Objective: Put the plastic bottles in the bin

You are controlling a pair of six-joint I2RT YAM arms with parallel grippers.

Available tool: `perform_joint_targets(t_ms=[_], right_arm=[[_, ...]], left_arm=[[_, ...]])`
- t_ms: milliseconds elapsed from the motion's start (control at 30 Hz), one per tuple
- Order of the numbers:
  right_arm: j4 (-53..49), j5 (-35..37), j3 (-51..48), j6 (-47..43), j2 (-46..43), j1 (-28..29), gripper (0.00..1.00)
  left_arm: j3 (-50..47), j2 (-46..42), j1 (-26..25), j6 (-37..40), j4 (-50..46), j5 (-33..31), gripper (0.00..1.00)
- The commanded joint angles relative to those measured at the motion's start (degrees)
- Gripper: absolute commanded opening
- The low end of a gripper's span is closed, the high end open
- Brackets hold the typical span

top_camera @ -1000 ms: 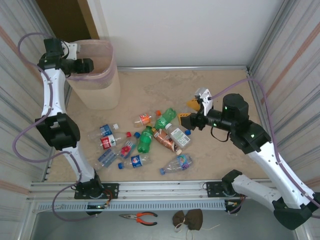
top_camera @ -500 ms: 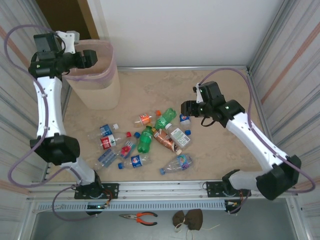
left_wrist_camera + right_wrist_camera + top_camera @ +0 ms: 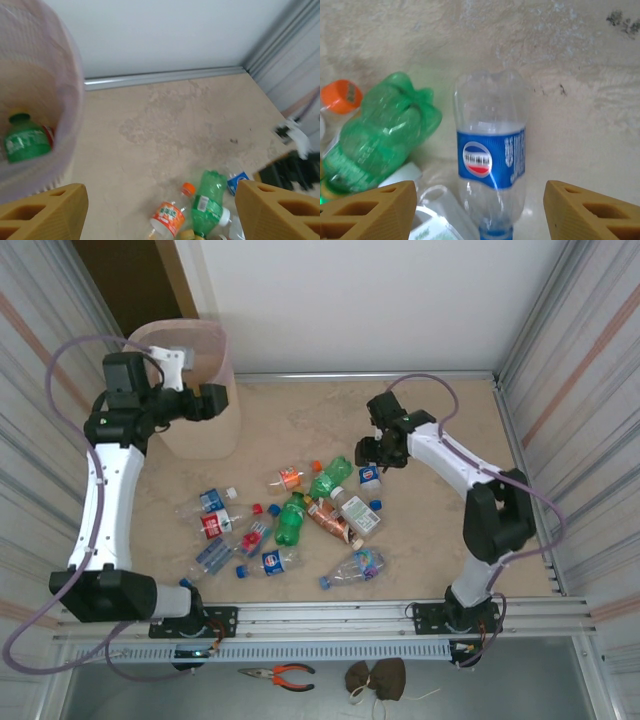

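The left pincer (image 3: 211, 403) hangs wide open and empty beside the bin (image 3: 203, 436). Well clear of the bin, the right pincer (image 3: 373, 456) straddles a blue-labelled bottle (image 3: 490, 165), open, gripping nothing.

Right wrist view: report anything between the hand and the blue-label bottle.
Nothing visible blocks it. The right hand is open, fingers either side of the blue-label bottle; a green bottle lies close beside it.
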Motion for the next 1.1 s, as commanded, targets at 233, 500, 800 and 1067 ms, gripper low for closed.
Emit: perform_joint_targets(t_ms=[233, 500, 800, 1067], right_arm=[[-1.8, 1.23, 8.11, -3.02, 13.45, -0.91, 0.68], [-1.75, 1.58, 8.83, -3.05, 17.68, -1.57, 0.66], [-1.57, 2.96, 8.84, -2.63, 16.66, -1.73, 0.58], [-2.27, 3.97, 8.27, -2.65, 9.34, -2.66, 0.57]], left_arm=[[-9.75, -8.15, -4.88, -2.27, 2.98, -1.03, 0.78], [-12.28, -9.75, -5.84, -3.51, 3.85, -1.27, 0.78], [-13.41, -10.07, -7.1, -4.24, 5.2, -1.31, 0.78], [-18.2, -11.89, -7.59, -7.19, 13.51, 3.65, 0.78]])
